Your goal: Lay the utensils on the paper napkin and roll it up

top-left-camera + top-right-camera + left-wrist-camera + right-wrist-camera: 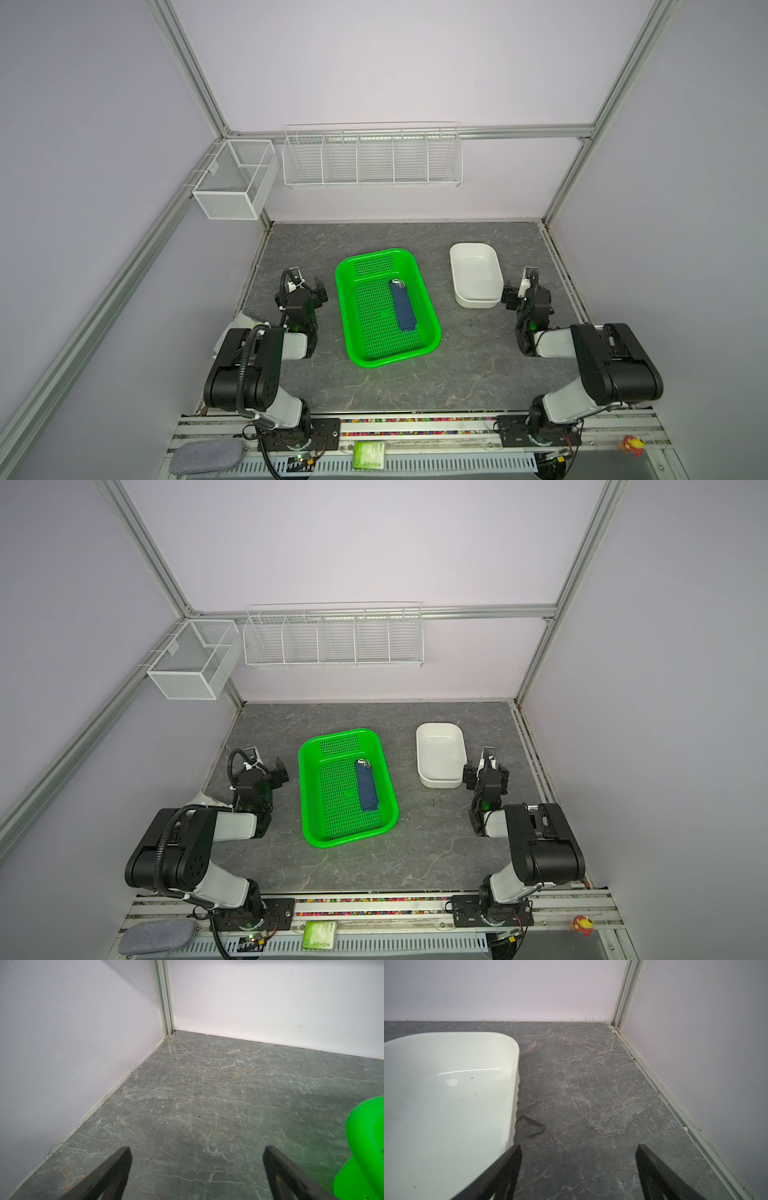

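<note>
Spanning the cell floor, the grey marble table [415, 390] carries everything. Both arms sit folded at its near corners, elbows raised and forearms reaching toward the far wall. The left arm [249, 365] is beside the green basket [340, 299] and the right arm [602, 365] beside the white tub [478, 303]. The left gripper [197, 1148] hangs over bare table, jaws spread wide with nothing between them. The right gripper [579, 1145] is likewise spread and empty, close by the tub's near corner. The paper napkin [403, 309], rolled into a narrow blue bundle, lies inside the basket. The utensils [397, 284] show as silver tips at its far end.
</note>
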{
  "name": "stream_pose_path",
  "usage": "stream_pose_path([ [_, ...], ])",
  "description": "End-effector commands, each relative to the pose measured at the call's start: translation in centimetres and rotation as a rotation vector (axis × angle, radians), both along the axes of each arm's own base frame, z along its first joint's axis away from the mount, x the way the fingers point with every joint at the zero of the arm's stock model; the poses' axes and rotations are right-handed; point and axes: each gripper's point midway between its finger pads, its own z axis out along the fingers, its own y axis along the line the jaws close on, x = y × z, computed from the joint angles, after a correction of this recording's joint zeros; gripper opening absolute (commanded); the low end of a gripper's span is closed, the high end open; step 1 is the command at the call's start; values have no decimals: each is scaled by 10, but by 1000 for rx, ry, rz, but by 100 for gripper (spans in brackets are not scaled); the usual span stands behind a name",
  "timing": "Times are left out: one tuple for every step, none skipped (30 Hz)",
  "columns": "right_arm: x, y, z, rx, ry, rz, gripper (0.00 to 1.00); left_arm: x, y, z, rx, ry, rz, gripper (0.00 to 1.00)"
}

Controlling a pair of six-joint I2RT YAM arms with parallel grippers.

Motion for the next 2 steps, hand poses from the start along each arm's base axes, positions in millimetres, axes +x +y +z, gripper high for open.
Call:
stream_pose_path([
  [0,2,0,-3,8,8,89,5,0,5,14,-15,-10,99],
  [0,2,1,-1,5,8,89,5,-5,5,20,-16,-41,99],
])
